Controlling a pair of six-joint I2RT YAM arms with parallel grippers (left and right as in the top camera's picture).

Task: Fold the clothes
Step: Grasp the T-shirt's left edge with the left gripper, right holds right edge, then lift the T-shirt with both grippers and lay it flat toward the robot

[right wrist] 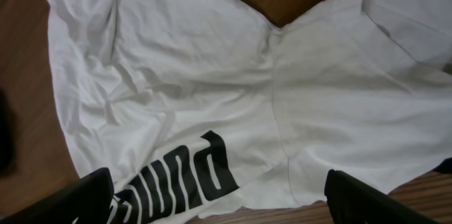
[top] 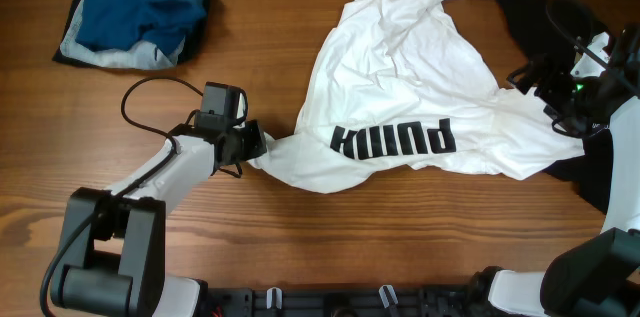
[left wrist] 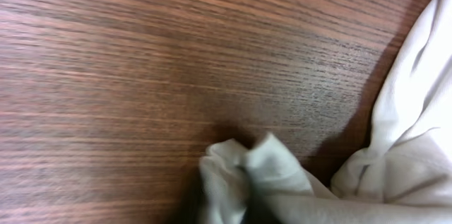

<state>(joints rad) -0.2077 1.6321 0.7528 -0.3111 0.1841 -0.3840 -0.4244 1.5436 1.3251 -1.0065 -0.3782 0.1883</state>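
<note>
The clothes (top: 400, 97), a white T-shirt with a black print (top: 393, 140), lie crumpled on the table's middle and right. My left gripper (top: 252, 144) is shut on the shirt's left corner, low over the table. The left wrist view shows that corner as a bunched tuft of the clothes (left wrist: 247, 171) pinched at the bottom edge, the fingers themselves hidden. My right gripper (top: 548, 99) hovers at the shirt's right edge. In its wrist view the right gripper (right wrist: 229, 203) stands wide open over the clothes (right wrist: 212, 75), with nothing between its fingers (right wrist: 90, 196).
A pile with a blue collared shirt (top: 140, 2) lies at the table's back left. Dark cloth (top: 530, 7) lies at the back right and under the right arm. A black cable (top: 150, 107) loops behind the left arm. Bare wood (left wrist: 141, 61) spreads left of the shirt.
</note>
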